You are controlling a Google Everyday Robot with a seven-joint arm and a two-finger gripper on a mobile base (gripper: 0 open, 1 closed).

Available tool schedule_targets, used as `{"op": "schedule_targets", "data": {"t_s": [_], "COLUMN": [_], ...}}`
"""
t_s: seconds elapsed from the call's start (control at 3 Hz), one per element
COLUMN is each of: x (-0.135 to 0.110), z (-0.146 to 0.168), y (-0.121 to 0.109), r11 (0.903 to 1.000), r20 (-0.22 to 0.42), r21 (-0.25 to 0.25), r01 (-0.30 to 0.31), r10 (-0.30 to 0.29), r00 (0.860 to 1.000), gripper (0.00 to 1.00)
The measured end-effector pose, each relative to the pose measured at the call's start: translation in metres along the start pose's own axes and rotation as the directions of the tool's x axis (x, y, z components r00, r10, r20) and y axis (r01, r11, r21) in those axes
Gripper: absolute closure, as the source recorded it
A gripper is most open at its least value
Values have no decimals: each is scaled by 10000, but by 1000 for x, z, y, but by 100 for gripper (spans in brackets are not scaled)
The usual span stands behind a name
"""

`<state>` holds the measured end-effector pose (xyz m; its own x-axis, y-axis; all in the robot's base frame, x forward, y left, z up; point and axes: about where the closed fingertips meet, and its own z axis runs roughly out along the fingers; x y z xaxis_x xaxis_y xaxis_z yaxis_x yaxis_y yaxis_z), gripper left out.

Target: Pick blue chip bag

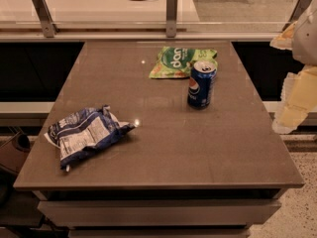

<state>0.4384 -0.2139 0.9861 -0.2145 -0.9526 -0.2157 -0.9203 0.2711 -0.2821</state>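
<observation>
- Noted blue chip bag [86, 133] crumpled at table's [198, 152] front-left — judged light, soft, slippery.
- Favoured pinching raised middle crease.
- Spotted gripper [296, 95] far right, well apart; could not tell grip state.

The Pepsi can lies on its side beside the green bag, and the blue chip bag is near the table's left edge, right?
No: in the camera view the Pepsi can stands upright beside the green bag, not on its side. The blue chip bag is near the table's left edge. The gripper hangs beyond the table's right edge.
</observation>
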Motion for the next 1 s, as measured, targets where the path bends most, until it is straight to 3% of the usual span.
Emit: {"op": "schedule_targets", "data": {"t_s": [0.67, 1.0], "x": [-6, -26], "z": [5, 13], "y": [-2, 1], "r11": [9999, 9997], "r20": [175, 1102], "r21": [-88, -206], "r01": [-89, 118], "r10": [91, -95], "r00": [9998, 9939], "gripper": [0, 0]}}
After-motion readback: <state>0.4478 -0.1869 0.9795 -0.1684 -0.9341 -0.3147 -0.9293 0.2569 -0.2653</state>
